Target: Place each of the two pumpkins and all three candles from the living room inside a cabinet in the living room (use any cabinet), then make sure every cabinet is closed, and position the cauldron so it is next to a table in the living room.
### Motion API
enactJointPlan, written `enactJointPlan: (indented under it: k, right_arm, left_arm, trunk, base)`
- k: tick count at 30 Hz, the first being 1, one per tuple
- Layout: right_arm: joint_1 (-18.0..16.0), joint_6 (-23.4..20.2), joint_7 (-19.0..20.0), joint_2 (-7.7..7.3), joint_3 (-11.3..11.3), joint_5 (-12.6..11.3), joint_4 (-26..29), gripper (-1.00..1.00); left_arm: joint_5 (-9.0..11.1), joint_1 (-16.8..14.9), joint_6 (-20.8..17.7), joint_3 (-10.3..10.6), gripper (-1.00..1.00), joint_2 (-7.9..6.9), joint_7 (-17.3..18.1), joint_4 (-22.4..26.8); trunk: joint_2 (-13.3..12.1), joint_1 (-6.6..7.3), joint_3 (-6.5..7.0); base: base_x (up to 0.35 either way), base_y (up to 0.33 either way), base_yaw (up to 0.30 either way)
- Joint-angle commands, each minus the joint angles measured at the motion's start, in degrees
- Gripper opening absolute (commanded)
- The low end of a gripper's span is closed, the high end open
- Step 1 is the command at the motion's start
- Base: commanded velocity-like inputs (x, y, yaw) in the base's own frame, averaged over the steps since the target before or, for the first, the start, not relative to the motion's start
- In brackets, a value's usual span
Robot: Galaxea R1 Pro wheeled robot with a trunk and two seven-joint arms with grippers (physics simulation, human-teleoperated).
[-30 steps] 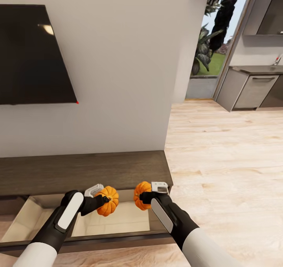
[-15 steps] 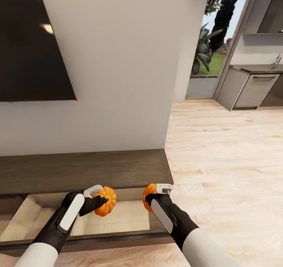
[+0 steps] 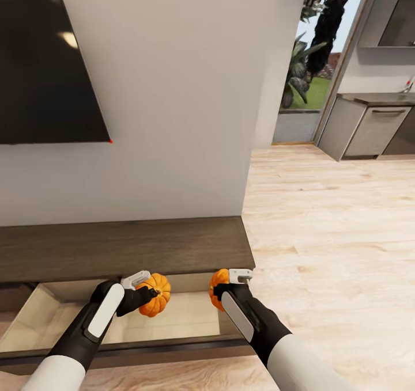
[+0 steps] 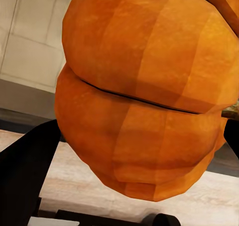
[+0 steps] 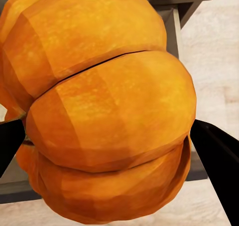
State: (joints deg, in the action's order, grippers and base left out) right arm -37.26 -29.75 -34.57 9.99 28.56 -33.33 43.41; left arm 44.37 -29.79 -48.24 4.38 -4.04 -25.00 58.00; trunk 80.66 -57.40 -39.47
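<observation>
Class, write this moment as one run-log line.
left tool: shut on left pumpkin | right tool: shut on right pumpkin | both over open cabinet drawer

Right pumpkin (image 3: 218, 288): far half hidden behind the right gripper (image 3: 226, 283). Left pumpkin (image 4: 144, 91) runs off the left wrist view's edges; fingertips visible on either side of it. Open drawer (image 3: 173, 319) of the cabinet (image 3: 127, 247): floor partly masked by both arms, left end cut by the frame. Television (image 3: 46, 68) cropped at left.
</observation>
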Motion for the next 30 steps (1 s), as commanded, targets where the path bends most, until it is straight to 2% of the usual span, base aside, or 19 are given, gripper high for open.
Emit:
enactJointPlan:
  k: [1, 20, 25, 30]
  right_arm:
    - [0.0, 0.05, 0.03, 0.0, 0.0, 0.02, 0.01, -1.0]
    - [0.01, 0.29, 0.2, 0.0, 0.0, -0.03, 0.12, -1.0]
    - [0.06, 0.38, 2.38, 0.0, -0.02, -0.07, 0.47, -1.0]
    - [0.07, 0.44, 2.88, 0.0, 0.0, -0.07, 0.65, -1.0]
  left_arm:
    - [-0.07, -0.01, -0.01, 0.01, -1.0, 0.0, -0.13, 0.01]
    - [-0.06, -0.01, 0.01, -0.01, -1.0, -0.08, -0.01, 0.01]
    - [-0.07, -0.01, -0.11, -0.02, -1.0, -0.09, 0.04, 0.01]
    - [-0.07, -0.01, -0.25, -0.07, -1.0, -0.09, 0.04, 0.01]
  trunk:
    - [0.42, -0.23, -0.18]
    - [8.04, -4.4, -3.59]
    - [10.04, -5.5, -4.49]
    - [12.05, -6.59, -5.39]
  base:
    - [0.0, 0.0, 0.0]
    - [0.0, 0.0, 0.0]
    - [0.0, 0.0, 0.0]
    - [0.0, 0.0, 0.0]
